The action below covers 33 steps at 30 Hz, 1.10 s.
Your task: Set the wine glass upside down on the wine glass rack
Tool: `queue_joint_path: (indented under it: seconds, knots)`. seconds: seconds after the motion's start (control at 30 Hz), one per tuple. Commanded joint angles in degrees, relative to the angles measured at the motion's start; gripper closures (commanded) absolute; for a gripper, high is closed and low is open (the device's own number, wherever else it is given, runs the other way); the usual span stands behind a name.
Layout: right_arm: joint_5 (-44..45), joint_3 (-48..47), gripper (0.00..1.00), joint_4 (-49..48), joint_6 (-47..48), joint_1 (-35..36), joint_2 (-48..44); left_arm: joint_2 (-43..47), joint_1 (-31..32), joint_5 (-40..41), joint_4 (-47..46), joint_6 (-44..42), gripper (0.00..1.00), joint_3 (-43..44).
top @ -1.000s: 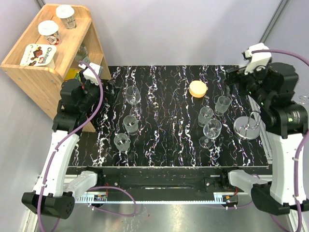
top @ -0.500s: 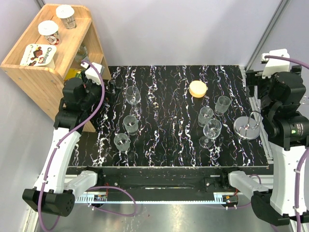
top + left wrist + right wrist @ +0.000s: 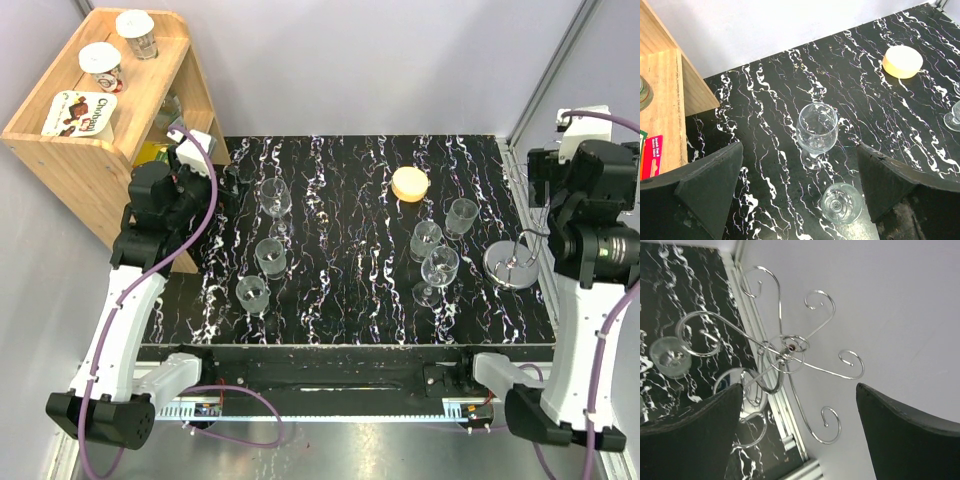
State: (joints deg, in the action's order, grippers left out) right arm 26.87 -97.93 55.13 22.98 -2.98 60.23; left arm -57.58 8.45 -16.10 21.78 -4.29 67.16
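While both arms hang empty, items run near to far.

Wine glass rack (image 3: 508, 266), right edge of worktop (image 3: 350, 310): polished chrome wire, mirror disc base, thin upright post, curled arms fanning from a top hub.

Right fingers (image 3: 690, 435): spread wide, holding nothing, hub framed between them from above.

Stemmed glass (image 3: 440, 270): clear, upright, near the rack's left.

Wine glass (image 3: 816, 131), upper left of worktop: thin clear glass, rounded bowl up, slim stem, long axis vertical, centred just ahead of the gap.

Left fingers (image 3: 705, 190): wide, empty. Left arm is judged nearer this glass; rack is well apart to the right.

Yellow puck (image 3: 409, 184): matte, far centre.

Wooden shelf (image 3: 60, 140): upper left.
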Motion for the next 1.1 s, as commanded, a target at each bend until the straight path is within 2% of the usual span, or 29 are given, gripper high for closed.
queue_joint_path:
  seconds: [0.0,0.13,0.53,0.9,1.07]
  knots:
    - [-9.0,-3.7,0.01,3.2,1.1,-8.4,3.5,1.9,0.2,-0.5,-2.4,-1.8,0.01,0.6]
    - [-18.8,-4.5,0.01,4.5,2.0,-17.7,5.7,1.9,0.2,-1.2,-2.5,-2.3,0.01,0.0]
    - [-34.6,-8.5,0.04,8.2,6.3,-28.6,11.8,1.5,0.2,-2.3,-3.6,-2.4,0.01,-1.0]
    - [-43.0,-10.3,0.21,9.6,15.0,-31.9,16.8,0.2,0.1,-0.5,-3.0,-1.1,0.01,0.8]
    - [-46.3,-12.5,0.25,11.2,18.8,-33.9,20.1,-0.2,0.2,-0.1,-2.7,-0.5,0.01,1.3]
